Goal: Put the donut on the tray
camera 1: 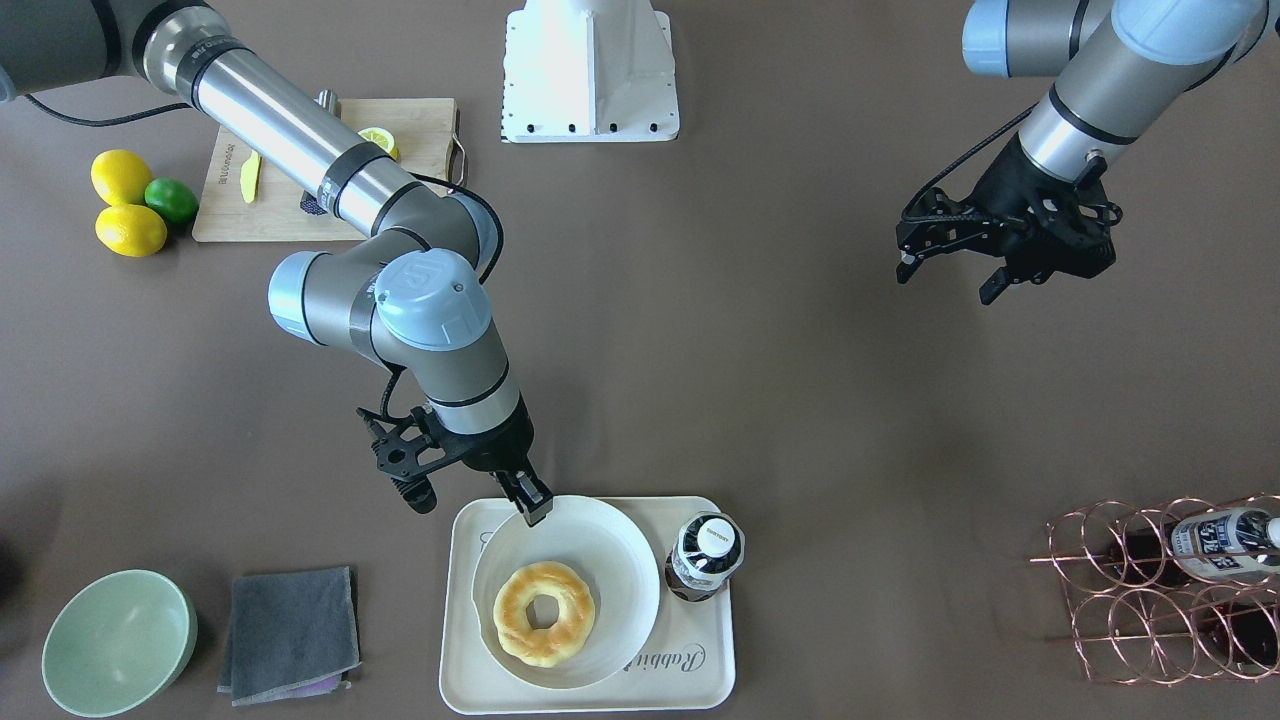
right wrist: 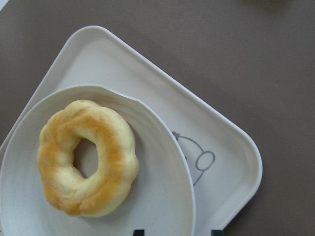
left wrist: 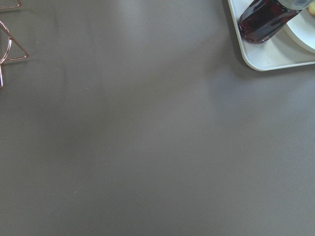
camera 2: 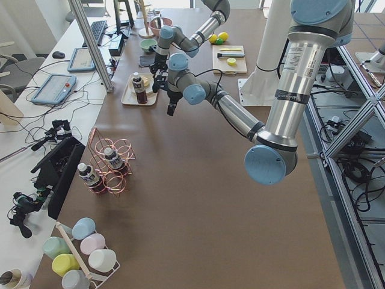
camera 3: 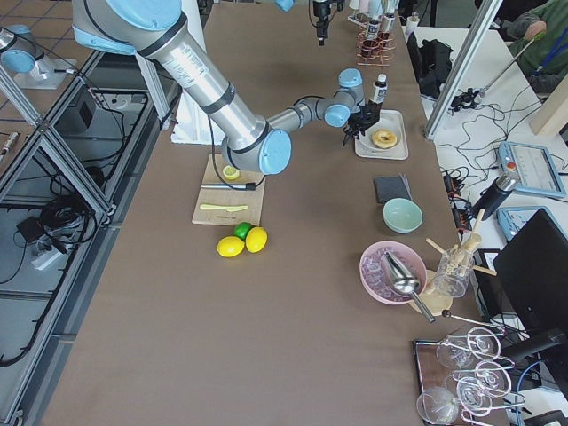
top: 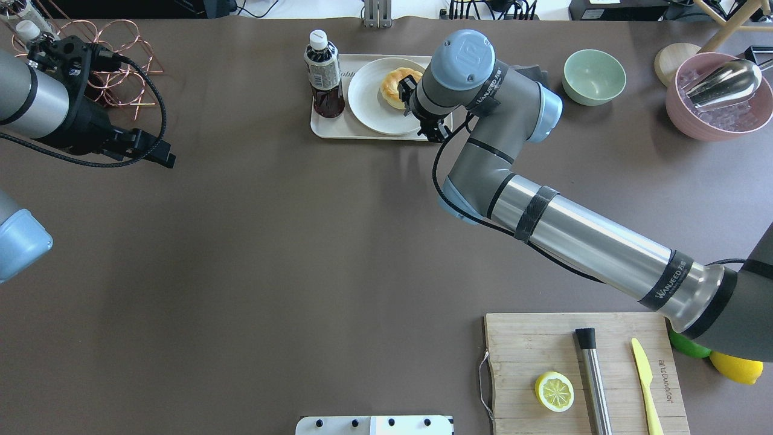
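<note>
Fingers of the left hand [camera 1: 948, 282] stand apart and empty, held above the bare surface [top: 272, 241]. Farther right, a bottle [top: 323, 72] stands on the tray [top: 338, 130], just beside a plate [top: 368, 103]. The donut [top: 395, 84] lies flat on that plate, which sits on the tray. The right arm stretches across, elbow folded, wrist pointing down. The right hand [camera 1: 527, 500] hovers over the plate's rim, fingers apart, gripping nothing.
</note>
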You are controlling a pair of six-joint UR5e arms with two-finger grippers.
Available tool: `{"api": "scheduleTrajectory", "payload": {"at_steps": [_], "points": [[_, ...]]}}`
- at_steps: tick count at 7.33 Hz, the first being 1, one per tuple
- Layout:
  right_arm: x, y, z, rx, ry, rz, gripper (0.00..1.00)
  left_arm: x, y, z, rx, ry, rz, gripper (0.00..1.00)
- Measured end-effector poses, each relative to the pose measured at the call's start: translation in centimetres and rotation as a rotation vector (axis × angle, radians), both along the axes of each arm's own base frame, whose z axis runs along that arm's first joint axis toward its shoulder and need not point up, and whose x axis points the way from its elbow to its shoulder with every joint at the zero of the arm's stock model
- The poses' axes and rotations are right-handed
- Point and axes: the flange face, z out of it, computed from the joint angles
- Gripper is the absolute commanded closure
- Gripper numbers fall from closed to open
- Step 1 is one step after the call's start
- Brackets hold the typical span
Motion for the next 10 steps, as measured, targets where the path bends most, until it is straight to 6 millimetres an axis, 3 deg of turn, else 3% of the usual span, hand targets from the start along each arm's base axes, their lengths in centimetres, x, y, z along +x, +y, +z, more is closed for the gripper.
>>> {"api": "scheduleTrajectory", "payload": {"at_steps": [1, 2, 3, 4, 5, 7, 9, 10], "points": [[1.1, -0.6, 0.0, 0.026, 0.007, -0.016, 0.00, 0.0, -0.1, 0.2, -0.004, -0.002, 0.000, 0.02], [3.8, -1.6, 0.4, 0.043, 0.005, -0.052, 0.00, -1.0, -0.3, 0.4, -0.013, 0.008, -0.003, 0.02], [9.1, -2.8, 1.2, 0.039, 0.009, -0.083, 0.00, -2.7, -1.0, 0.7, -0.036, 0.040, 0.020, 0.02], [15.3, -3.3, 3.5, 0.052, 0.054, -0.151, 0.00, -4.9, -2.1, 1.8, -0.034, 0.053, 0.045, 0.02], [21.2, -3.1, 7.7, 0.094, 0.129, -0.240, 0.00, -7.6, -3.5, 4.3, -0.015, 0.035, 0.058, 0.02], [33.3, -1.3, 18.9, 0.183, 0.269, -0.388, 0.00, -14.9, -6.8, 10.2, 0.042, -0.049, 0.073, 0.02], [46.5, 3.0, 30.6, 0.268, 0.389, -0.541, 0.00, -23.3, -7.9, 13.9, 0.082, -0.135, 0.105, 0.02], [52.3, 5.7, 35.1, 0.306, 0.429, -0.607, 0.00, -26.9, -7.6, 15.2, 0.090, -0.160, 0.113, 0.02]]}}
